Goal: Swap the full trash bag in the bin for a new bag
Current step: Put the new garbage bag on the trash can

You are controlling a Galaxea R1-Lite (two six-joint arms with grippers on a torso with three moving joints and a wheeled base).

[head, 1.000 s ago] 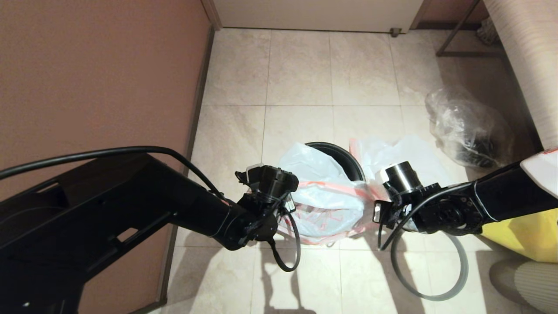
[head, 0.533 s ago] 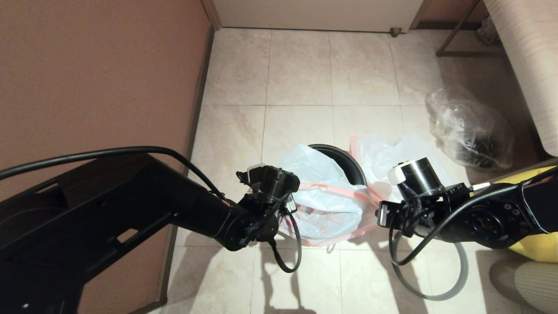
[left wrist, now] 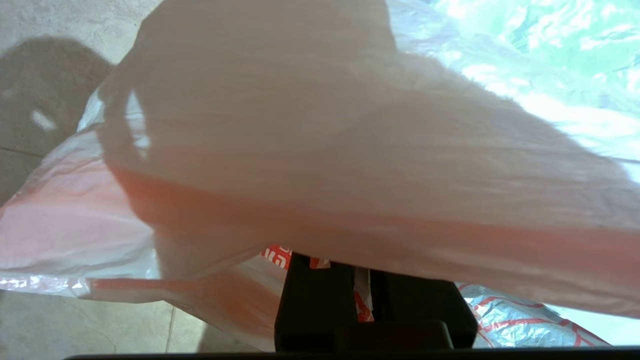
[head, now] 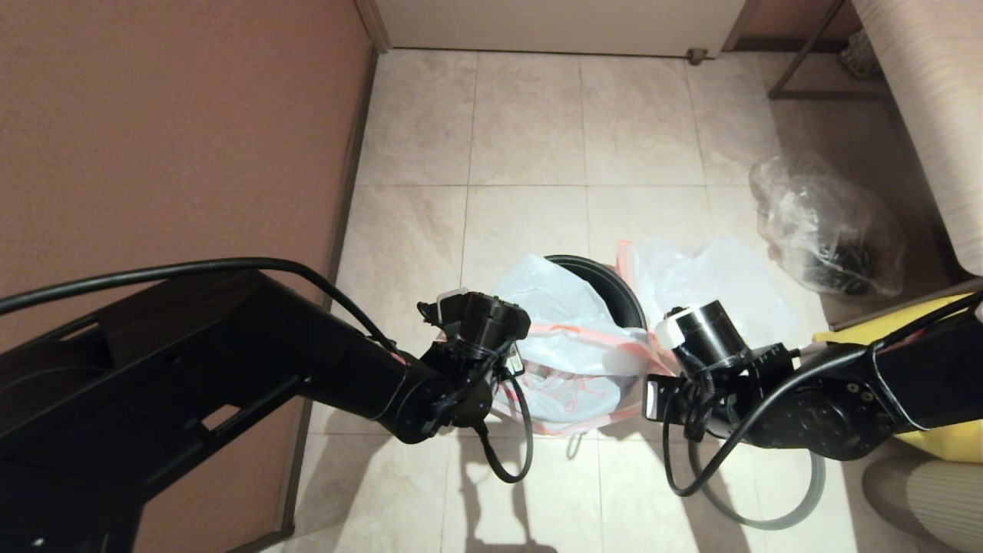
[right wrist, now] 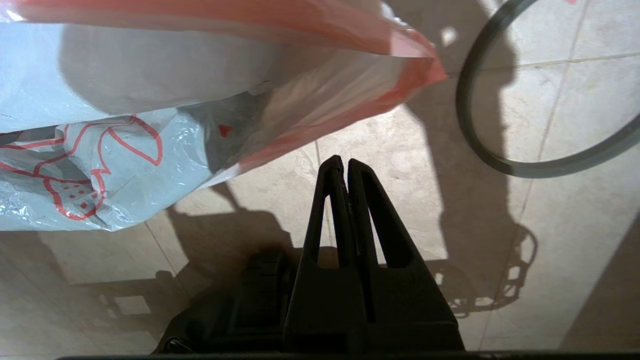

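One bin [head: 610, 280], one new bag [head: 572, 361] grasped by left gripper [left wrist: 367, 292]; right gripper [right wrist: 345, 167] clenched, empty.

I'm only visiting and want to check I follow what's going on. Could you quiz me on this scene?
1. True or false: the grey ring sits on the bin.
2. The left jaws clamp: A) printed bag B) clear bag C) ring.
3. What do the right jaws hold?
Key: 1 false, it lies on the floor. 2 A. 3 nothing; they are shut and empty.
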